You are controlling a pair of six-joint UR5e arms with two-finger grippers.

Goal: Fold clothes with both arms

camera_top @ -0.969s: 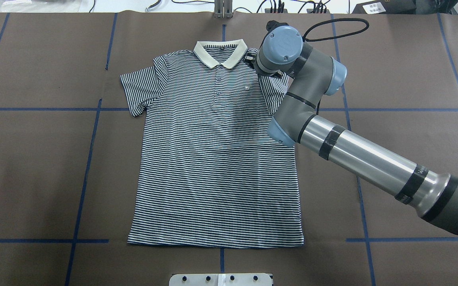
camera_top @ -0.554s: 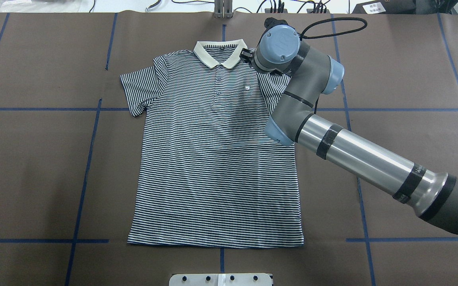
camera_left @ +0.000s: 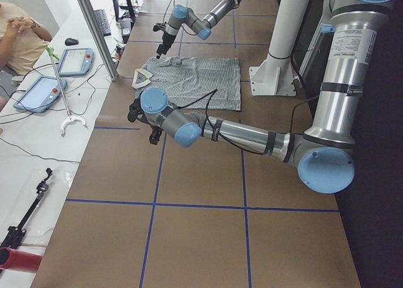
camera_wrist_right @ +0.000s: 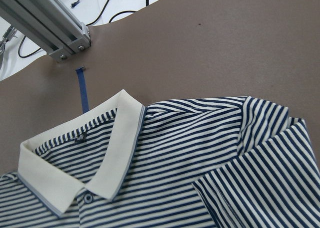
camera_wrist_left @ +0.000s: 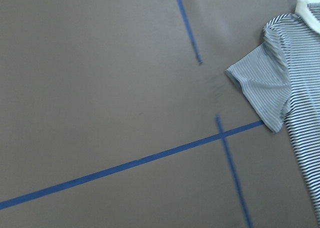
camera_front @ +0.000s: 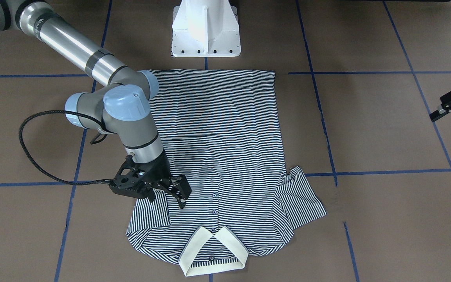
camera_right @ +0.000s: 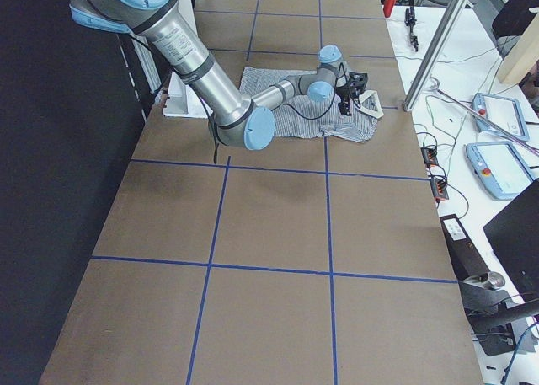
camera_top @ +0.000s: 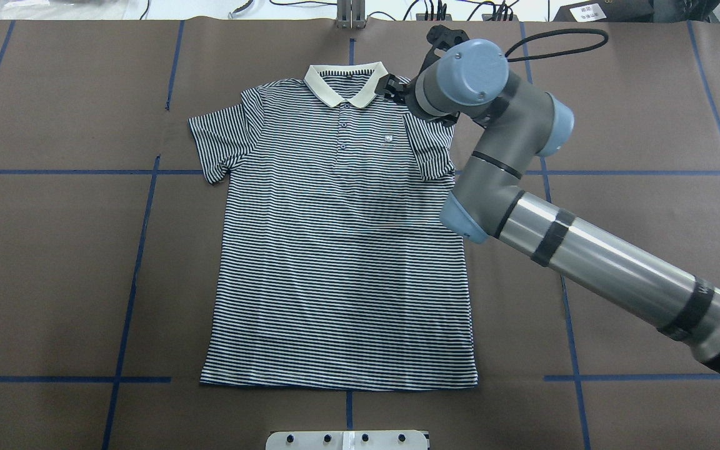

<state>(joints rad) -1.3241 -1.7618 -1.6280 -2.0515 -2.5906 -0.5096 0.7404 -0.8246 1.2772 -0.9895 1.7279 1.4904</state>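
One sleeve (camera_top: 425,147) seems folded onto the shirt (camera_top: 341,250).

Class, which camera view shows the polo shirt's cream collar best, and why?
The right wrist-mounted view: the collar looms large and close, with its edge trim and a button visible. Overhead and front-facing show it whole but small; the side views, tiny; the left wrist, only a corner.

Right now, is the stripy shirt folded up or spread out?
Mostly spread out. The shirt lies flat on the table, one sleeve sticking out; only the other sleeve is folded in over the chest.
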